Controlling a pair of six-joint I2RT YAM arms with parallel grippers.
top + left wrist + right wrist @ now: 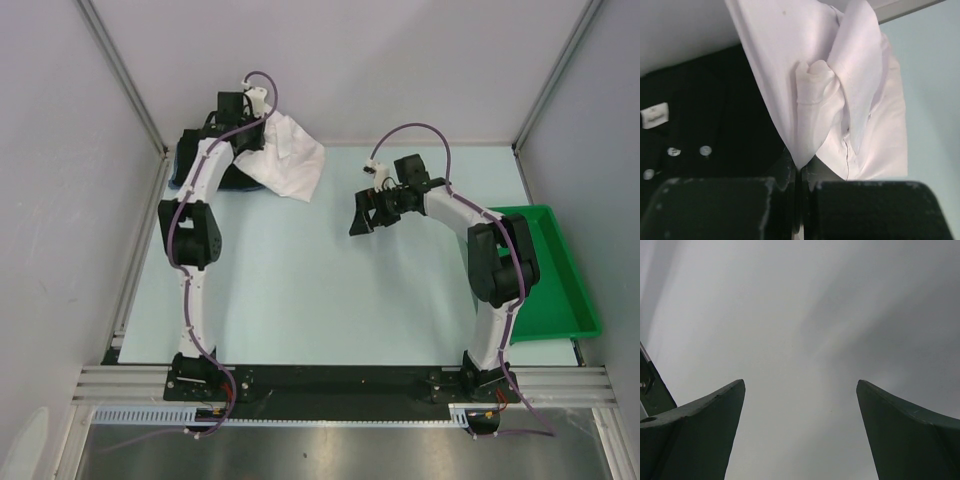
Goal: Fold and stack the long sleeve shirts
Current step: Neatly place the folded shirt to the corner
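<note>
Left fingers (715, 210) clamp white shirt (815, 75) between their tips; right fingers (695, 435) spread wide, well away.

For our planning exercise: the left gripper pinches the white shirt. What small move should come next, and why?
Probably draw the white shirt further left, onto the black shirt: the left gripper is shut on a fold of it, it drapes over the black shirt, and the right gripper is open and empty.
</note>
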